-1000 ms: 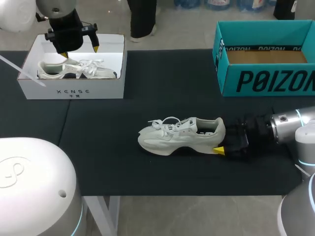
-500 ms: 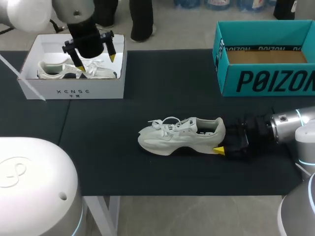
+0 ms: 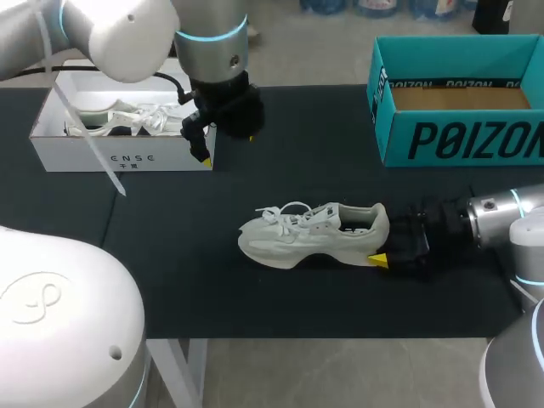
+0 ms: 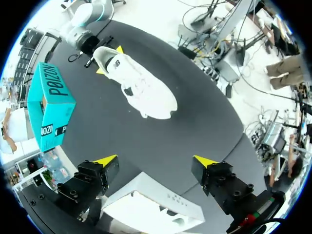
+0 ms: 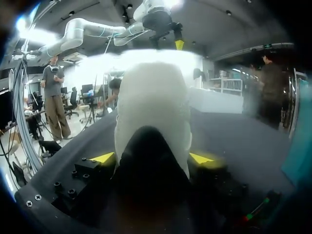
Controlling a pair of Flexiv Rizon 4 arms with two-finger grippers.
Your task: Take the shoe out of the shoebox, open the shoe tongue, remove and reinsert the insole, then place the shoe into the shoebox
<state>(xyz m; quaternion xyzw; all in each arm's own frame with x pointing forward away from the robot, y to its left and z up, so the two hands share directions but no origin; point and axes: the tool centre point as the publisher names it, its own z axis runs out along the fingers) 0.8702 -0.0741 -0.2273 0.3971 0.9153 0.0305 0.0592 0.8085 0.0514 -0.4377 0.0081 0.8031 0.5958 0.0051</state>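
Left arm point(image 3: 119, 30): glossy white shells, cyan-lit joint ring, black wrist. Right arm point(image 3: 510, 212): silver, cyan ring. Left gripper point(image 4: 155, 161), right gripper point(image 5: 151, 158): black screw-studded blocks, yellow tips.

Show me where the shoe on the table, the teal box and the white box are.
shoe point(image 3: 310, 242): head view, middle of its side.
teal box point(image 3: 459, 140): head view, front wall.
white box point(image 3: 166, 160): head view, front wall.
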